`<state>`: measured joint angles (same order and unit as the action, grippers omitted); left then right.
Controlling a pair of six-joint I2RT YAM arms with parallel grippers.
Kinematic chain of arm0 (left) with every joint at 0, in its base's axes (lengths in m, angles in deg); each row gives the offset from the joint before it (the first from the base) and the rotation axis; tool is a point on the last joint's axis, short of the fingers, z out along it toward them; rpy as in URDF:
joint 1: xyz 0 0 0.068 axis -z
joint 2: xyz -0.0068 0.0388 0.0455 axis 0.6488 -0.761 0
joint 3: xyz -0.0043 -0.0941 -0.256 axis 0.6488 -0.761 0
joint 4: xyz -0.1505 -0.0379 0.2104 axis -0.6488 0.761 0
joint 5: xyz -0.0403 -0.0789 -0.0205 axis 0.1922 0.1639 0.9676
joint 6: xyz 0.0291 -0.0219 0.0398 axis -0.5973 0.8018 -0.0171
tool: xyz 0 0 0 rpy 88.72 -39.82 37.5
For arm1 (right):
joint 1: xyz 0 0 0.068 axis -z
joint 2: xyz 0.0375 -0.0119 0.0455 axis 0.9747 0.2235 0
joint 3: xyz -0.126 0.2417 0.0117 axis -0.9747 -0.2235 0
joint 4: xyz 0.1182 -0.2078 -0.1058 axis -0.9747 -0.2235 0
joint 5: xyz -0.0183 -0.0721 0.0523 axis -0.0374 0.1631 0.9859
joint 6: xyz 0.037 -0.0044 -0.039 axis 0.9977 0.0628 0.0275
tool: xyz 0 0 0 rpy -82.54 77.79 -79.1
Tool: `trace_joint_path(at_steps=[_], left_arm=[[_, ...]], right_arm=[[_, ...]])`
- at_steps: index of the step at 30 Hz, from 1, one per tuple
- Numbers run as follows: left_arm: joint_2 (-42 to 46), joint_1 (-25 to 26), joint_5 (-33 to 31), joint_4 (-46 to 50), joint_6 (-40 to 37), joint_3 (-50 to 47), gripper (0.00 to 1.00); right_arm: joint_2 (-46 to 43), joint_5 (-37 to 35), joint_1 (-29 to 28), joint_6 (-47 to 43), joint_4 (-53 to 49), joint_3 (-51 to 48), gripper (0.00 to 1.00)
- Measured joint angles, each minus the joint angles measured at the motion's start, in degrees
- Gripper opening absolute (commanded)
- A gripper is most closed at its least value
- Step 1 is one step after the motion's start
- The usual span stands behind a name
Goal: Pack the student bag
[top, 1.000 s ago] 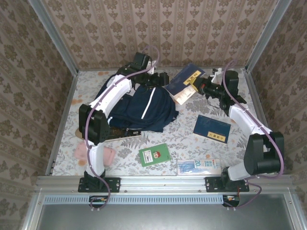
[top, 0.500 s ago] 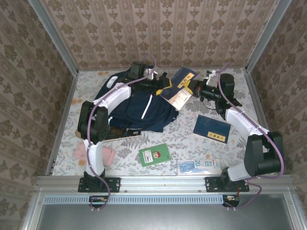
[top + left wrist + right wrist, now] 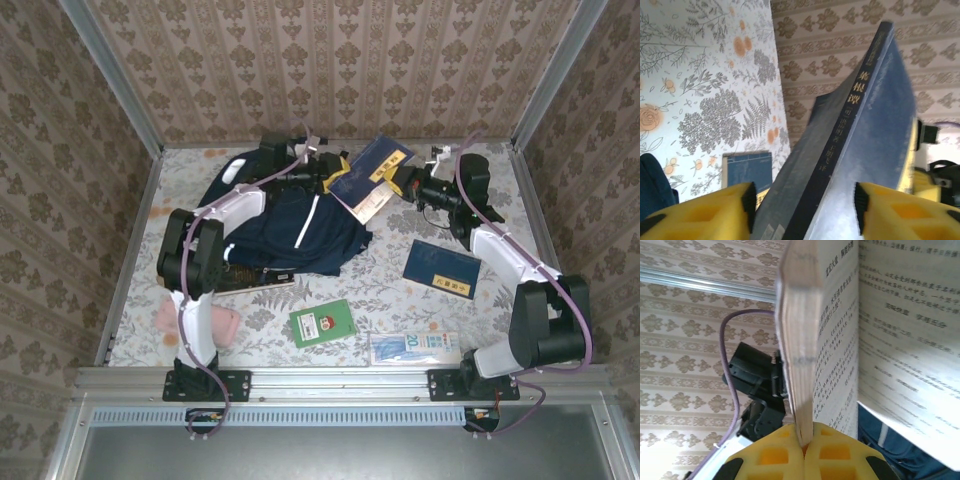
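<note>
**Book held at the bag's far-right corner, an end effector at each end**

Student bag [image 3: 290, 225] lies flat on the worktop [image 3: 390, 295], left of centre. It's navy with a white stripe facing up, and the left arm reaches across it.

Left end effector [image 3: 805, 212] is at the bag's far-right edge.
- Its fingers [image 3: 705, 217] are part-way apart, with a dark blue book [image 3: 372, 165] standing between them, spine toward the wrist camera.
- The book has room to spare between the pads. It's just bracketed, not clamped yet.
- Bag fabric shows as a navy sliver at lower left in that view, beside the left finger.

Right end effector [image 3: 803, 446] is to the right of the bag and apart from it, with the book in between.
- Its fingertips are pinched together on an edge of the book's page block.
- The book is open, and printed pages fan out to the right in the wrist view.
- The bag shows below the pages at lower right, white stripe visible.

From above, the book is tilted with its yellow-labelled cover up. Its pale pages sit at the bag's right edge.

Rest of the worktop:
- A second book [image 3: 442, 268], also blue, lies right of the bag and well apart from it.
- A green booklet [image 3: 322, 322] and a clear packet [image 3: 413, 348] are near the front edge.
- A pink item [image 3: 165, 318] is by the left arm's base.
</note>
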<state>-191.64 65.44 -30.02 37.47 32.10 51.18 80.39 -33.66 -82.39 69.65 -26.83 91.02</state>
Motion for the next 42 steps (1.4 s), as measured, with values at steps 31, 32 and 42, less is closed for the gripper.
trace_joint_path(at_steps=[31, 32, 42], left_arm=[[21.31, -0.35, -9.94, 29.46, -36.26, -0.61, 0.00], [22.64, -0.35, -10.40, 29.83, -38.36, -0.85, 0.00], [29.57, -0.33, -9.33, 30.12, -50.25, -6.51, 0.00]], right_arm=[[-9.40, -22.05, -1.55, -28.52, -30.34, 4.94, 0.72], [-10.21, -22.32, -1.73, -29.86, -27.39, 3.23, 0.72], [-5.38, -10.73, -2.84, -49.05, -13.75, 1.64, 0.80]])
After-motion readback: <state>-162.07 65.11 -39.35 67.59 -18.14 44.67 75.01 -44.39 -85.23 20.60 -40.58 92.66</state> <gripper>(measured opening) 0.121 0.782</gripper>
